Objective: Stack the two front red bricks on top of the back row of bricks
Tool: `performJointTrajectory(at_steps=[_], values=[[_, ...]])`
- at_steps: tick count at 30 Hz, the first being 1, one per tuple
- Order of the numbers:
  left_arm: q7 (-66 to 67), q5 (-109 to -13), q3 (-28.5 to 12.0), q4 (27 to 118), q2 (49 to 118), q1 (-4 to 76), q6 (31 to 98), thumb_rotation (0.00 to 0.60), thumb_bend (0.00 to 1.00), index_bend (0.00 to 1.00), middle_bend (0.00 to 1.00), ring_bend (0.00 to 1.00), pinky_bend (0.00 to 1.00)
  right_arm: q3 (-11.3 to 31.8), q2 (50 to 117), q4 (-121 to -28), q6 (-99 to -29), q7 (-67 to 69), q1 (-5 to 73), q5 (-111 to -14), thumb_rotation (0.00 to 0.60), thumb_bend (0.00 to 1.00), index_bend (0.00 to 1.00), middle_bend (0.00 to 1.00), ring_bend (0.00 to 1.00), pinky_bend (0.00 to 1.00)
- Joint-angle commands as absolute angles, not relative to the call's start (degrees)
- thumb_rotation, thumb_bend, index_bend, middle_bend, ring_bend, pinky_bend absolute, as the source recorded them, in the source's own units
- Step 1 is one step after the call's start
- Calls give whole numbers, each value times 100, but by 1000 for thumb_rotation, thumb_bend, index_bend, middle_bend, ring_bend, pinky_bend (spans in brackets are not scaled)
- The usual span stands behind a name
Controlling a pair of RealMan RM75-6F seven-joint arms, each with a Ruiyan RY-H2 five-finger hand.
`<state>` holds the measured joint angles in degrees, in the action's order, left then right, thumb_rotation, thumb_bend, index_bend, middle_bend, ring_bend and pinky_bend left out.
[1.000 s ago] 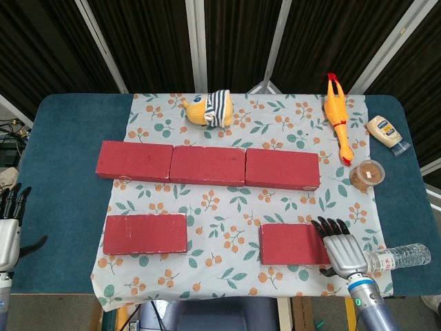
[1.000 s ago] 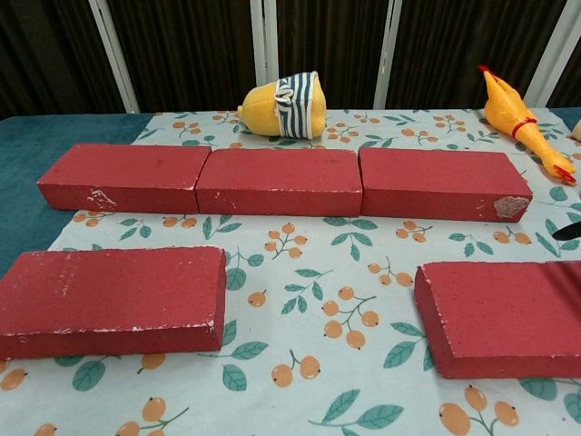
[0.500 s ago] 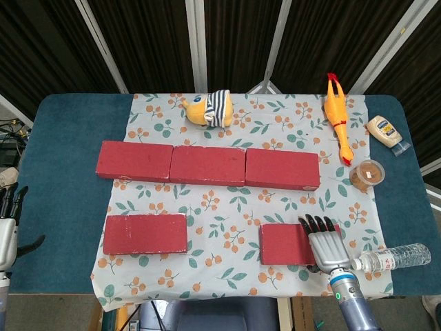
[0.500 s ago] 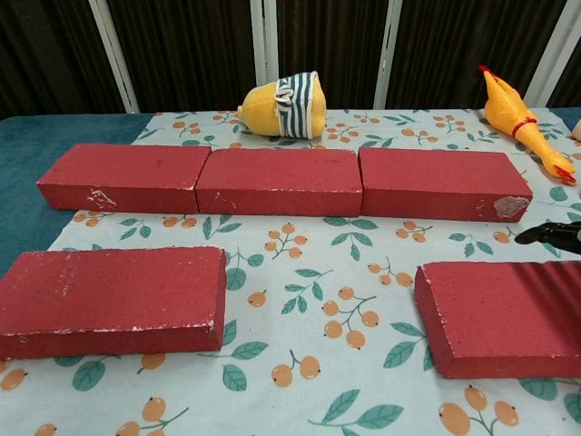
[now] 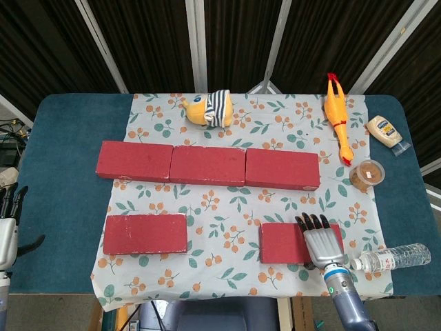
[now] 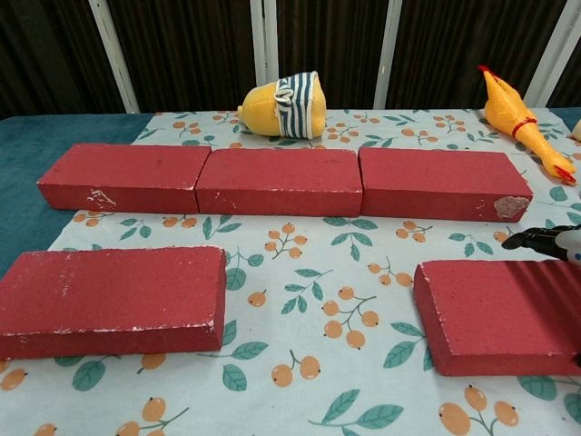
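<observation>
Three red bricks form the back row: left (image 5: 134, 161), middle (image 5: 207, 165) and right (image 5: 282, 169); in the chest view they show as left (image 6: 123, 175), middle (image 6: 279, 180) and right (image 6: 440, 182). The front left brick (image 5: 145, 234) (image 6: 109, 298) lies untouched. My right hand (image 5: 318, 241) lies flat, fingers spread, over the right end of the front right brick (image 5: 282, 243) (image 6: 495, 313), holding nothing. Only its dark fingertips (image 6: 545, 239) show in the chest view. My left hand (image 5: 7, 231) hovers at the table's left edge, fingers extended and empty.
A striped plush toy (image 5: 207, 109) sits behind the back row. A rubber chicken (image 5: 337, 114), a small sauce bottle (image 5: 384, 130) and a cup of brown stuff (image 5: 366, 174) stand at the right. A water bottle (image 5: 393, 256) lies beside my right hand.
My right hand has slid left from the brick's right edge to lie over its right end. The left hand has hardly moved at the frame's edge.
</observation>
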<state>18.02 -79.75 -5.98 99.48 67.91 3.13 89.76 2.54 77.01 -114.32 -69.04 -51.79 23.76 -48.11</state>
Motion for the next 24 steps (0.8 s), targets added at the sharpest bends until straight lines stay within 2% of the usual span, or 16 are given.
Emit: performJointTrajectory(at_steps=[1, 5, 8, 11, 13, 17, 24], values=[[1810, -7969, -597, 9950, 6793, 316, 8970, 600, 0, 38, 10, 0, 75, 243, 7759, -11395, -6898, -5282, 2469, -4681, 600, 105, 0, 55, 0, 0], [1811, -7957, -603, 9949, 6797, 316, 8975, 600, 0, 37, 10, 0, 75, 222, 7817, -11366, -6931, -5394, 2562, -4570, 600, 105, 0, 115, 0, 0], [1822, -7939, -613, 9955, 6806, 317, 8980, 600, 0, 37, 10, 0, 75, 203, 7859, -11355, -6975, -5443, 2611, -4534, 600, 104, 4, 185, 36, 0], [1832, -7925, -614, 9957, 6813, 321, 8972, 600, 0, 40, 10, 0, 75, 172, 7893, -11339, -7022, -5475, 2645, -4528, 600, 105, 73, 244, 95, 0], [1831, -7917, -613, 9961, 6815, 325, 8960, 600, 0, 45, 10, 0, 75, 135, 7901, -11343, -7011, -5492, 2672, -4513, 600, 105, 153, 270, 128, 0], [1819, -7906, -614, 9977, 6810, 326, 8954, 600, 0, 49, 10, 0, 75, 110, 7856, -11397, -6994, -5499, 2735, -4481, 600, 105, 259, 285, 153, 0], [1802, -7889, -625, 9973, 6814, 319, 8975, 600, 0, 54, 10, 0, 75, 370, 7465, -11855, -7085, -5456, 2929, -4545, 600, 105, 315, 285, 155, 0]])
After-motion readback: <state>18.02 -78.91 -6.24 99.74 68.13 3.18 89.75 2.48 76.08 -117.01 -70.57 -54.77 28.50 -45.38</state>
